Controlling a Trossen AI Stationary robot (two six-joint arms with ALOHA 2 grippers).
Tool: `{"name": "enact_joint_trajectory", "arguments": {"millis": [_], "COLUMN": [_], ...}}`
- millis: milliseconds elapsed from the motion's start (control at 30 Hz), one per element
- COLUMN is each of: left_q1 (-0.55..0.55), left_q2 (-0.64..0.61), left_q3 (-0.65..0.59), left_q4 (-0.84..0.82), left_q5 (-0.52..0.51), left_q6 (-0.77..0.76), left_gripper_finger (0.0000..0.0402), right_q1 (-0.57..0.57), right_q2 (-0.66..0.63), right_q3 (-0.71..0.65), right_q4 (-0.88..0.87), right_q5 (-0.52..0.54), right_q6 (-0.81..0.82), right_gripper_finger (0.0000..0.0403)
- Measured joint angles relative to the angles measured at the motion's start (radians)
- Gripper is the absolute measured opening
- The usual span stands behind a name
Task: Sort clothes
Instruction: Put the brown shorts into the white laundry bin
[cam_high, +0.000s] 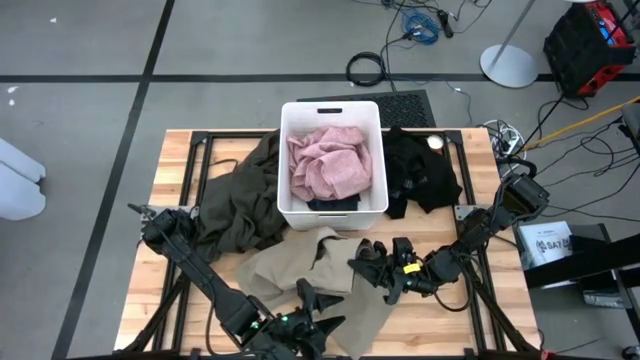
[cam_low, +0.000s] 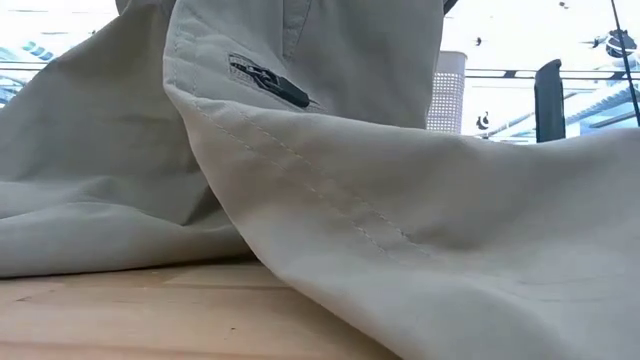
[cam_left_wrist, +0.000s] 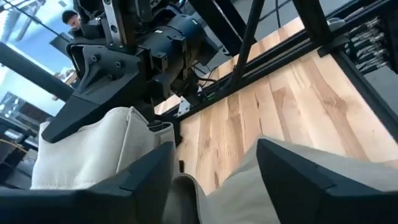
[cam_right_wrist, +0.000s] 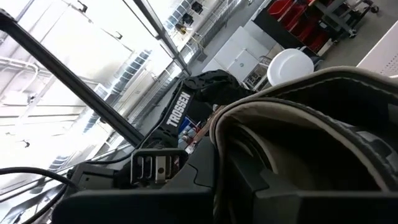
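Observation:
A khaki tan garment (cam_high: 290, 268) lies crumpled on the table's near middle and fills the low view (cam_low: 350, 200). My left gripper (cam_high: 318, 306) is at its near edge, open. My right gripper (cam_high: 366, 262) is at its right side, shut on a raised fold of it (cam_right_wrist: 280, 112). A white bin (cam_high: 332, 112) at the far middle holds a pale pink garment (cam_high: 325, 165) and a dark one (cam_high: 333, 203). A dark olive garment (cam_high: 240, 200) lies left of the bin, against its wall. A black garment (cam_high: 420, 175) lies to the bin's right. My left gripper has nothing gripped between its two open fingers (cam_left_wrist: 149, 177), which come in low from the table's near side. The rest of the garment lies slack on the table. My right gripper pinches a bunched fold of the khaki garment (cam_left_wrist: 106, 143), several layers with a stitched edge, coming level from the table's right. The fold stands raised above the table; the rest lies slack below.
Bare wood shows on the near right (cam_high: 480, 320) and near left (cam_high: 160, 300) of the table. Black frame rails (cam_high: 195, 160) run along the table's sides. Cables and a red case (cam_high: 590, 40) lie on the floor beyond.

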Motion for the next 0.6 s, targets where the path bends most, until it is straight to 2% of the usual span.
{"name": "enact_joint_trajectory", "arguments": {"millis": [167, 400, 600], "left_q1": [-0.023, -0.085, -0.063], "left_q2": [0.000, 0.000, 0.016], "left_q3": [0.000, 0.000, 0.000], "left_q4": [0.002, 0.146, 0.165], "left_q5": [-0.006, -0.160, -0.299], "left_q6": [0.155, 0.453, 0.482], "left_gripper_finger": [0.0288, 0.0304, 0.0304], "right_q1": [-0.002, -0.012, -0.019], "right_q2": [0.000, 0.000, 0.000], "right_q3": [0.000, 0.000, 0.000], "right_q4": [0.001, 0.001, 0.001], "right_q5": [0.002, 0.002, 0.005], "right_q6": [0.000, 0.000, 0.006], "right_gripper_finger": [0.0006, 0.0006, 0.0006]}}
